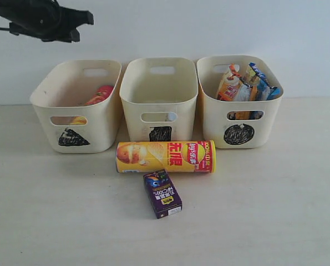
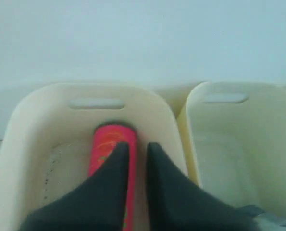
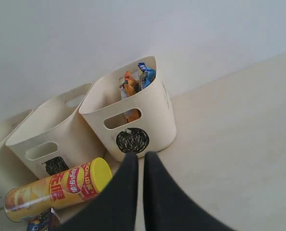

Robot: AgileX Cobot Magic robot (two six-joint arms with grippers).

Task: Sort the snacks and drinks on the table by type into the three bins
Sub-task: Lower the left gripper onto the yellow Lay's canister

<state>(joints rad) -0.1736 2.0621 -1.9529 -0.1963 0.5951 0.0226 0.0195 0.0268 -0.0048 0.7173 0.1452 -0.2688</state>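
Note:
The pink crisp tube [image 2: 108, 142] lies inside the triangle bin [image 1: 76, 119], and my left gripper [image 2: 138, 147] hovers above it, jaws nearly together with nothing between them. The yellow-orange-red tube [image 1: 166, 157] lies on its side on the table in front of the square bin [image 1: 160, 88]. A dark purple drink carton [image 1: 162, 193] lies just in front of that tube. The circle bin [image 1: 239, 119] holds the orange-black and blue-white bags [image 1: 245, 83]. My right gripper [image 3: 142, 156] is shut and empty, hanging above the table well away from the tube.
The three bins stand side by side against a white wall. Something white shows through the square bin's front handle slot [image 1: 163, 117]. The left arm [image 1: 42, 21] reaches in dark at the exterior view's top left. Pale table lies open around the carton.

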